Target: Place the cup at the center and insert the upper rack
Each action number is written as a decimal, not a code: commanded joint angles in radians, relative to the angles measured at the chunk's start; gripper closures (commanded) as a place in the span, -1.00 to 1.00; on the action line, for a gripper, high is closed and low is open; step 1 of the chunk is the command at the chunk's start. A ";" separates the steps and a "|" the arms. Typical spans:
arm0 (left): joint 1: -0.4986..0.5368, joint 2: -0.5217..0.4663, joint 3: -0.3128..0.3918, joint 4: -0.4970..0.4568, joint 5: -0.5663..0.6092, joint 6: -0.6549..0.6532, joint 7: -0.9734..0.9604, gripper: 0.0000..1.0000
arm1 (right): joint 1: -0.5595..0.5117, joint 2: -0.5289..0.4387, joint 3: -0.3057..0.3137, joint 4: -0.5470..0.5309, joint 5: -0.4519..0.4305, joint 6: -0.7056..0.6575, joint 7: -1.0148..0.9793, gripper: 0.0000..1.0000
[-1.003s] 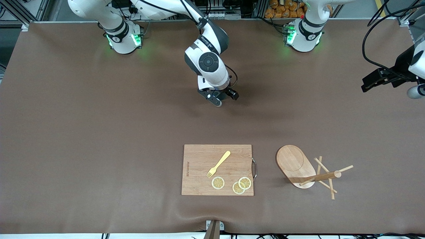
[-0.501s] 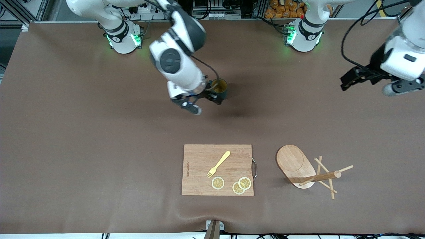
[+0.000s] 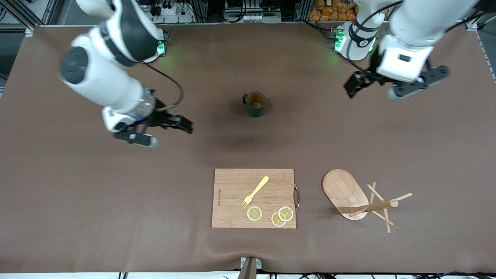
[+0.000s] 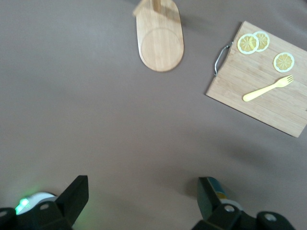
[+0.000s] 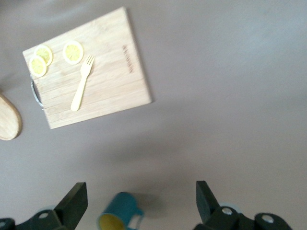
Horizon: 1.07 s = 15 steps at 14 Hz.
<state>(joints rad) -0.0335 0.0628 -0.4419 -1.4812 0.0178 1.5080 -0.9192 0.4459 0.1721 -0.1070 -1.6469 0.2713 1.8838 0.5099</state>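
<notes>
- The table [image 3: 77,201] is covered with a brown mat.
- The right arm reaches out from its base over the bare mat at its own end of the table; the right gripper [image 3: 161,130] hangs there with its jaws spread wide, grasping nothing.
- The left arm bends over the mat close to its base; the left gripper [image 3: 391,83] is up in the air too, released and empty.
- The cutting board [image 3: 254,198] lies near the front camera, about mid-table, with a metal handle on its edge toward the left arm's end.
- The upper rack [image 3: 358,197] stands upright just beside the board, toward the left arm's end, its oval base flat on the mat and its post and pegs rising from it.
- The cup [image 3: 255,104] stands upright at the table's centre, farther from the front camera than the board, well apart from both grippers.
- A yellow fork [image 3: 255,191] lies on the board.
- Three lemon slices [image 3: 254,213] lie on the board's near edge, two overlapping.
</notes>
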 commanded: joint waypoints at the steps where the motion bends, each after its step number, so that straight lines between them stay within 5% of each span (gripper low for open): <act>1: -0.078 0.057 -0.018 0.036 0.024 0.021 -0.163 -1.00 | -0.094 -0.120 0.013 -0.045 -0.090 -0.104 -0.130 -1.00; 6: -0.336 0.204 -0.014 0.099 0.158 0.064 -0.487 -1.00 | -0.251 -0.239 0.012 -0.047 -0.165 -0.258 -0.339 -1.00; 11: -0.560 0.425 0.011 0.237 0.304 0.093 -0.765 -1.00 | -0.323 -0.247 0.015 -0.007 -0.296 -0.347 -0.470 -1.00; 15: -0.817 0.496 0.200 0.237 0.309 0.124 -0.915 -1.00 | -0.329 -0.227 0.016 -0.014 -0.331 -0.305 -0.490 -1.00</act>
<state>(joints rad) -0.7222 0.5223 -0.3408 -1.2881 0.3036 1.6436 -1.7670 0.1376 -0.0630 -0.1120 -1.6583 -0.0240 1.5634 0.0478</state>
